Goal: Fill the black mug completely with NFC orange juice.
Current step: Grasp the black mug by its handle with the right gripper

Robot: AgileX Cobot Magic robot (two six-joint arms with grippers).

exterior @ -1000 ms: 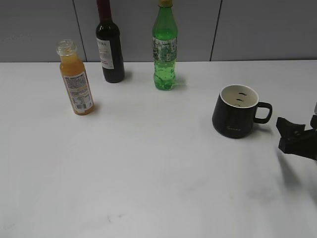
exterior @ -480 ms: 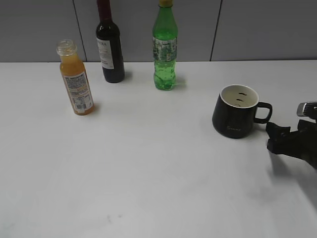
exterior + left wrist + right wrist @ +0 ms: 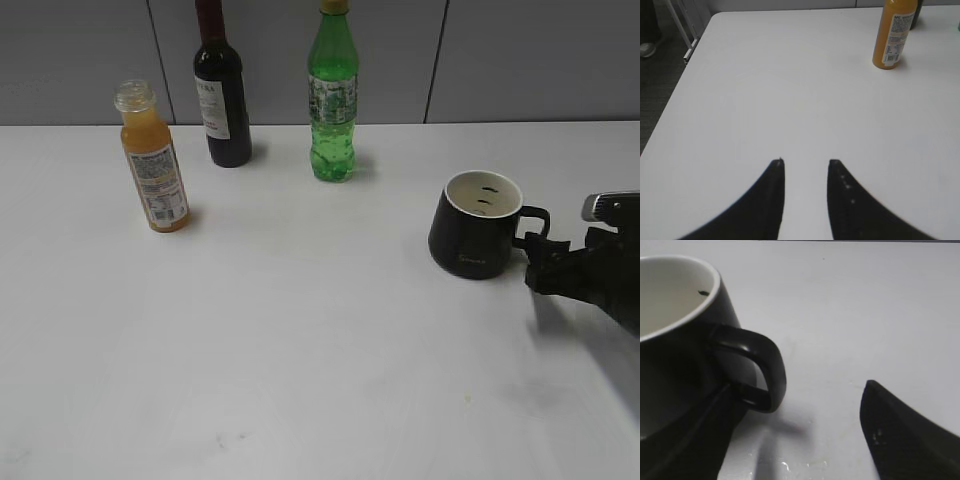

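The black mug (image 3: 472, 238) stands upright on the white table at the right, its handle pointing right and its white inside showing only a few dark specks. My right gripper (image 3: 540, 265) is open, low over the table just right of the handle. In the right wrist view the mug (image 3: 675, 360) fills the left and its handle loop sits at the mouth of the open jaws (image 3: 797, 412), not gripped. The NFC orange juice bottle (image 3: 153, 160) stands uncapped at the far left and also shows in the left wrist view (image 3: 892, 35). My left gripper (image 3: 806, 165) is open and empty over bare table.
A dark wine bottle (image 3: 222, 100) and a green soda bottle (image 3: 332, 100) stand at the back by the grey wall. The table's left edge (image 3: 685, 75) drops to dark floor. Wet smears (image 3: 790, 465) lie on the table by the mug.
My right gripper has moved left across the table toward the mug's handle, from the right edge to just beside it. The mug and bottles have not moved.
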